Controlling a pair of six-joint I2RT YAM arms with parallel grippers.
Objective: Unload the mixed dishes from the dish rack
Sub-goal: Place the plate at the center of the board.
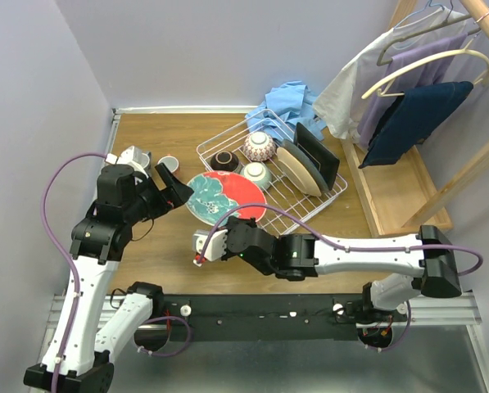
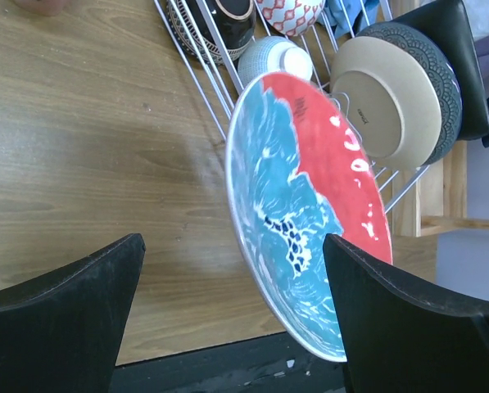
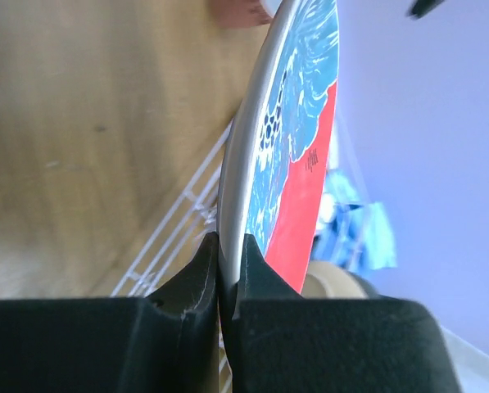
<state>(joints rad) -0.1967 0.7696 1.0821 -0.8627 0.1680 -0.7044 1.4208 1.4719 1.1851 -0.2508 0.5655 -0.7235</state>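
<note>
A round red and teal plate (image 1: 226,196) is held tilted above the table at the near left corner of the white wire dish rack (image 1: 336,190). My right gripper (image 1: 239,226) is shut on its near rim; the right wrist view shows both fingers pinching the plate (image 3: 297,123) edge-on. My left gripper (image 1: 178,193) is open at the plate's left edge. In the left wrist view the plate (image 2: 310,196) stands between the fingers (image 2: 408,319), close to the right one. The rack holds a dark brown bowl (image 1: 224,160), a patterned bowl (image 1: 260,146), a pale bowl (image 1: 257,173), a tan plate (image 1: 297,170) and a black square plate (image 1: 318,150).
A grey cup (image 1: 138,155) and a small cup (image 1: 169,164) stand on the wooden table left of the rack. Blue cloth (image 1: 289,102) lies behind the rack. A wooden clothes rack with hung garments (image 1: 416,98) stands at the right. The table's front edge runs well in front of the plate.
</note>
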